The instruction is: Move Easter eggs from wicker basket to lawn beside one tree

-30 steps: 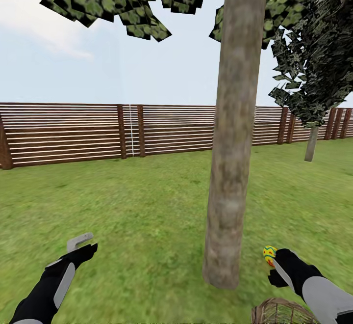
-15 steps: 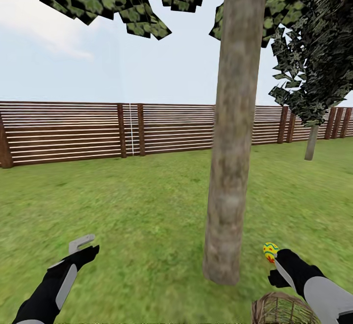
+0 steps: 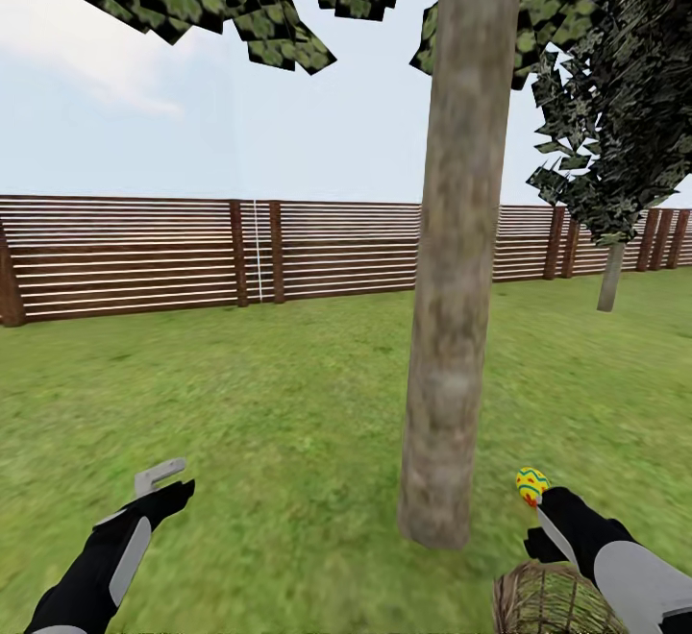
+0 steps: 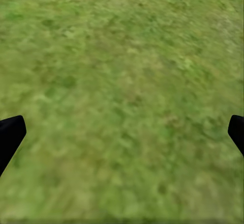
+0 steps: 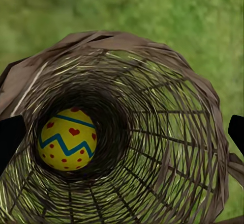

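The pale mottled trunk of the tree (image 3: 452, 327) rises from the lawn (image 3: 279, 403) straight ahead. One yellow Easter egg (image 3: 530, 485) lies on the grass to the right of its base. The wicker basket (image 3: 550, 600) stands at the bottom right. My right gripper (image 3: 543, 536) hangs open above it. In the right wrist view the basket's woven wall (image 5: 168, 132) surrounds another egg (image 5: 67, 139) on its bottom, and the right gripper (image 5: 122, 137) is empty. A third egg is out of view. My left gripper (image 3: 165, 482) is open over bare grass (image 4: 122, 81).
A brown slatted fence (image 3: 144, 259) closes the lawn at the back. A dark narrow tree (image 3: 615, 134) stands at the far right. Open grass stretches left of the trunk and between my arms.
The whole picture has shifted up a little, so the camera has sunk lower and more of the basket shows. Both arms have sunk with it, and the egg on the grass holds its place.
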`<state>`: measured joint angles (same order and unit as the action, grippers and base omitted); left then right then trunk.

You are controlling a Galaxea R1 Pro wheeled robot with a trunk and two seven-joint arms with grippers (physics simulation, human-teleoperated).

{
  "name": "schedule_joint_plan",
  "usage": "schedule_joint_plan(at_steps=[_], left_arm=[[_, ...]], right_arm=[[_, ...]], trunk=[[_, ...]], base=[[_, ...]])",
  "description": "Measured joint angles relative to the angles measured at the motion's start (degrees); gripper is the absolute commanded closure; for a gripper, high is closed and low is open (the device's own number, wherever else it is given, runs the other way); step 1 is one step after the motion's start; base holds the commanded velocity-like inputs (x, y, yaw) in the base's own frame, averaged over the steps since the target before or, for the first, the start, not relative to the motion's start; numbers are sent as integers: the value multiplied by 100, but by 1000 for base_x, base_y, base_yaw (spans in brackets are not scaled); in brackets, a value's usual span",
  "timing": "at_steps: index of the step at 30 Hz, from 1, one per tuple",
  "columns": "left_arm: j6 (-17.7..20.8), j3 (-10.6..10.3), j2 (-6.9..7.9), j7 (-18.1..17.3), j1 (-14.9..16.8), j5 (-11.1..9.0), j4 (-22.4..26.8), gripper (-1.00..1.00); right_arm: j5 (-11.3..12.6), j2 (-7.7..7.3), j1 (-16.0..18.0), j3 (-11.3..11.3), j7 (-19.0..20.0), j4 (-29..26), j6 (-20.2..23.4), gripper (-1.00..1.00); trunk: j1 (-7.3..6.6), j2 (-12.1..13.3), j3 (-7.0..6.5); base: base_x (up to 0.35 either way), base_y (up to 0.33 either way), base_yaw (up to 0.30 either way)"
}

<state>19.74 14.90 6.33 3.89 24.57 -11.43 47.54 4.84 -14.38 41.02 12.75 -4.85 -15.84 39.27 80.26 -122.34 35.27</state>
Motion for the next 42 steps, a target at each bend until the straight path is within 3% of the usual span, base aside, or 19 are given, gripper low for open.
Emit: schedule_joint_plan(at_steps=[37, 42], left_arm=[[-7, 0, -1, 0, 0, 0, -9, -100], [-31, -7, -7, 0, 0, -2, -1, -100]], right_arm=[[2, 35, 0, 0, -3, 2, -12, -100], [-2, 25, 1, 0, 9, 4, -76, -100]], trunk=[[813, -1484, 664], [814, -1485, 665]], base=[[0, 0, 0], [0, 0, 0]])
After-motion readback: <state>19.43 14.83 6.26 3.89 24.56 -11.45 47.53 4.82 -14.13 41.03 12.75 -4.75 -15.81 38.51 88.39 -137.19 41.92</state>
